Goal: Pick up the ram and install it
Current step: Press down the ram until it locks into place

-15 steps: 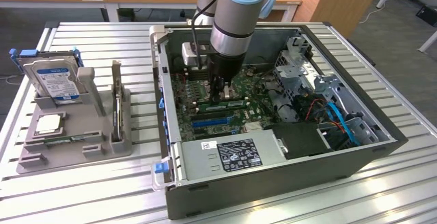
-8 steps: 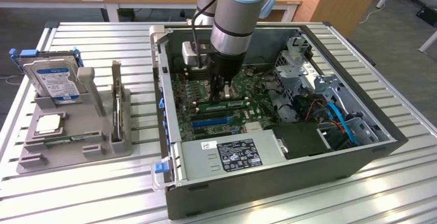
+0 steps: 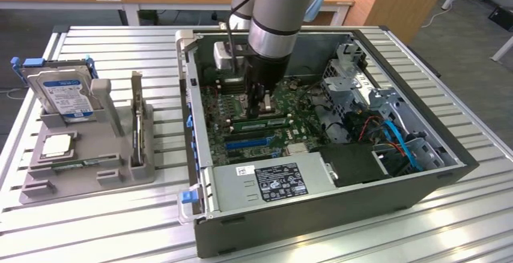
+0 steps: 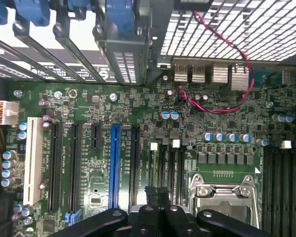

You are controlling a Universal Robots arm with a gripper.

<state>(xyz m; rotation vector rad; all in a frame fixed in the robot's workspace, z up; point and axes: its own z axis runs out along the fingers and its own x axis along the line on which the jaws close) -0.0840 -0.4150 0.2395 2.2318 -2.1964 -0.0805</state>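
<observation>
I find the long green circuit-board ram stick (image 3: 258, 120) seated on edge on the motherboard inside the case.

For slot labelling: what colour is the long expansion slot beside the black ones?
Blue slot, clearest in the wrist view.

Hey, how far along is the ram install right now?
Done: the ram already lies along the motherboard's memory slots inside the computer case. In hand: the gripper is shut and sits right over the stick, apparently holding nothing. Left: I can't tell whether the stick is fully seated.
</observation>
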